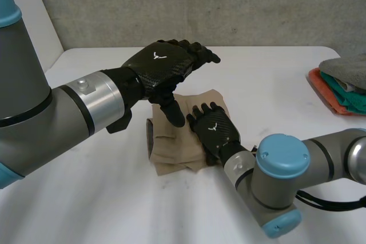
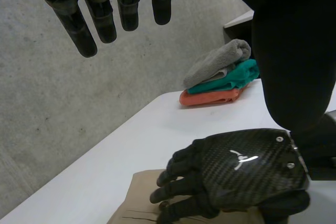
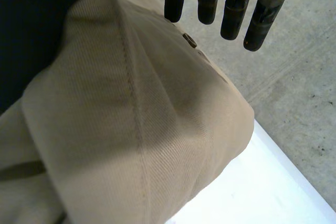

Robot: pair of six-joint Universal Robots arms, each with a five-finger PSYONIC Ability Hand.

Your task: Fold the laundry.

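So the folded tan twill garment is sitting roughly mid-worktop, a bit rumpled, on the white worktop. The right robot hand is lying palm-down on the side of it nearer the right arm. Its fingers look straight in its own wrist view, reaching out over the cloth, so it's open and just resting there, not grabbing anything as far as I can see. The left wrist view shows the same hand flat on the tan fabric. The left robot hand is up in the air above the garment's far end, holding nothing. Its fingers are stretched out straight and the thumb points down toward the cloth. Over at the worktop's right edge, well apart from all this, there's a neat stack of folded cloths, grey on top, then teal, then orange at the bottom. It also shows in the left wrist view, and a grey concrete wall runs behind everything.
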